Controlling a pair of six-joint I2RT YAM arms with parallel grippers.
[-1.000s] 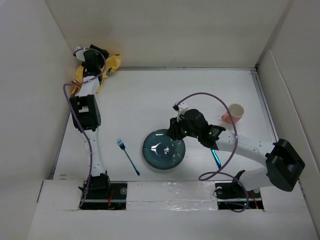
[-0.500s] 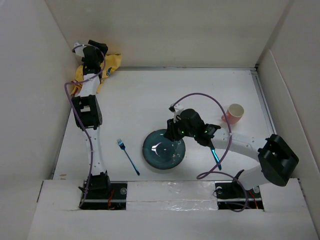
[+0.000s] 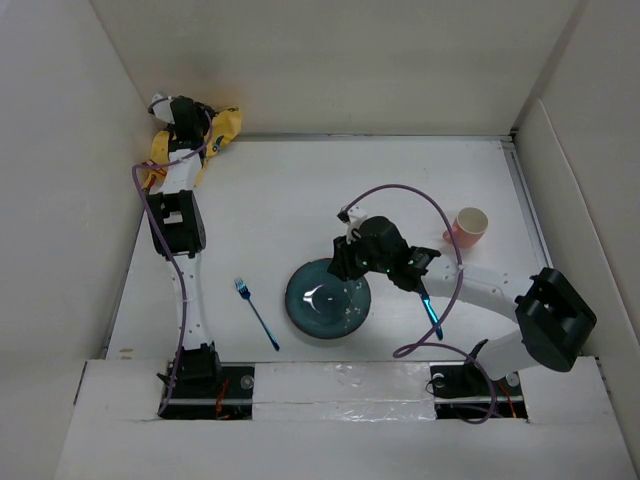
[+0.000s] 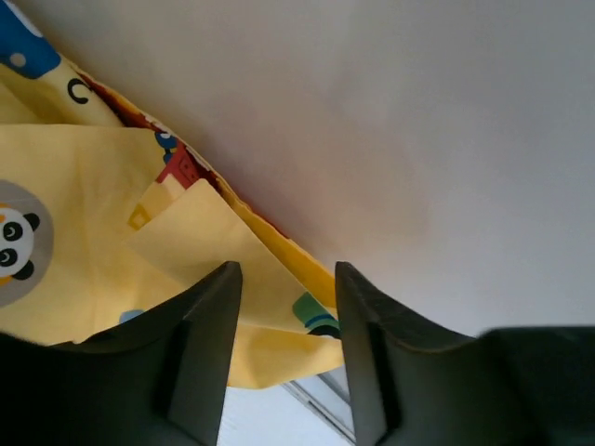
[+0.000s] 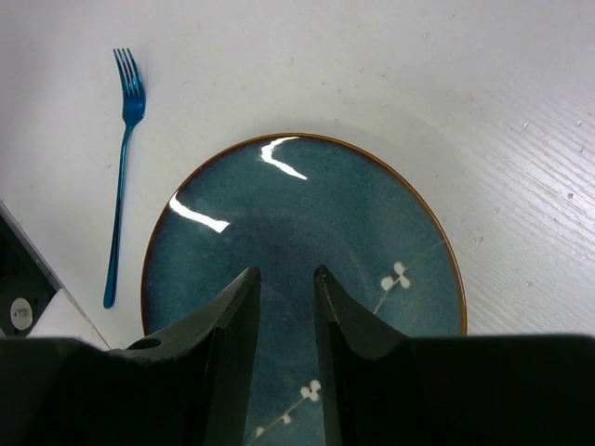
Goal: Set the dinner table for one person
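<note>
Broadly, the counter is one plain white surface, and every piece of the single place setting lies on it. The cloth, yellow and printed, is bunched in the far left corner, well apart from the rest. Judged from the task, it is the napkin or mat and belongs down by the near edge. The left gripper is there for that reason: its jaws stand about half open with a folded edge of cloth just beyond the tips, and nothing looks clamped.

The plate, dark teal, sits at the middle of the near edge, where a diner would face it. The right gripper hovers over its far side, jaws a narrow gap apart and empty, likely lined up to shift the plate.

The cup, pink and seemingly upright, stands toward the right edge, beyond the plate, a fitting spot for a drink. The fork lies left of the plate, apart from it, tines toward the far edge. A blue utensil lies right of the plate, partly under the right arm; its kind cannot be told.
</note>
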